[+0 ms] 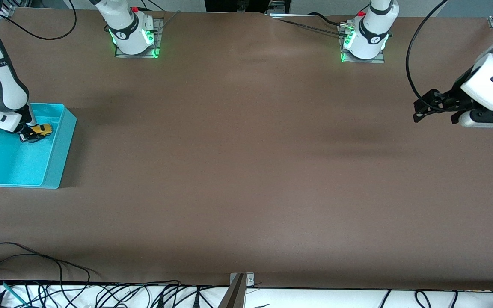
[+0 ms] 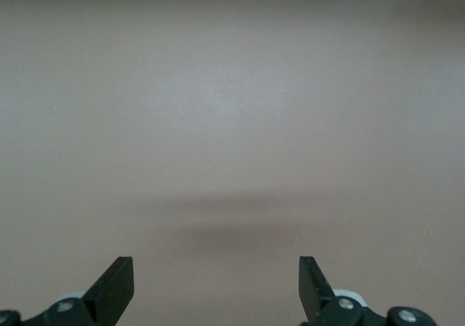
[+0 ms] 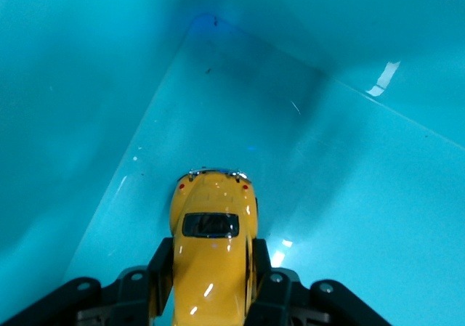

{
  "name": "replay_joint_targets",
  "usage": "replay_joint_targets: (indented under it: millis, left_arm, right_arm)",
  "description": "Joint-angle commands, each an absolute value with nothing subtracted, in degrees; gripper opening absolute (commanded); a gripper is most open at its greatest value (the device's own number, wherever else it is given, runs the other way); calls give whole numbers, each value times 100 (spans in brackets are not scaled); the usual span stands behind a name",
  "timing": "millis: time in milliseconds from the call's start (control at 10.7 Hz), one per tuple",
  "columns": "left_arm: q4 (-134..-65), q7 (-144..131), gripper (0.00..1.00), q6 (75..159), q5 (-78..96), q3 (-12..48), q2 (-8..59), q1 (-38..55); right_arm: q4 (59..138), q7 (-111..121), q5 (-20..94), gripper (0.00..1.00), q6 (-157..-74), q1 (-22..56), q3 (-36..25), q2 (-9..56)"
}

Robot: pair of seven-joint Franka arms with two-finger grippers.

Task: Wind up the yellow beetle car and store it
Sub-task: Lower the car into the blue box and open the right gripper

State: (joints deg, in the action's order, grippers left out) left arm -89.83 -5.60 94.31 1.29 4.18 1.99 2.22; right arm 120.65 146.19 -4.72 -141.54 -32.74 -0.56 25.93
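Right wrist view shows our right tool (image 3: 212, 268) clamped on the yellow beetle car (image 3: 213, 246) low inside the teal bin (image 1: 56, 160), its long axis running straight out between the fingers, while our left tool (image 1: 437, 112) waits, spread wide, over bare counter (image 1: 246, 171).

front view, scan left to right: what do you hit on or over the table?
teal bin → right tool, shut on the yellow beetle car inside the bin → bare brown table → left tool, open, waiting over the table.
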Motion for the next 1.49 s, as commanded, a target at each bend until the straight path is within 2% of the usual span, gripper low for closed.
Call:
replay_joint_targets:
  millis: [0,280,840,1400]
  left_arm:
    - [-9071,-545,100,9406,150,465,79,228]
    - [-8720,-536,100,8685,149,405,97,167]
    - [-8754,-527,100,8639,158,378,105,115]
    - [-8534,-545,100,8675,158,387,167,-97]
  right_arm:
    - [11979,14695,-379,99,-14081,-3410,44,2584]
    - [11962,14643,-150,100,-13519,-3393,61,2304]
    - [11979,12916,-141,100,-12334,-3279,553,1039]
    - [11953,9464,-106,100,-11584,-2059,624,-7]
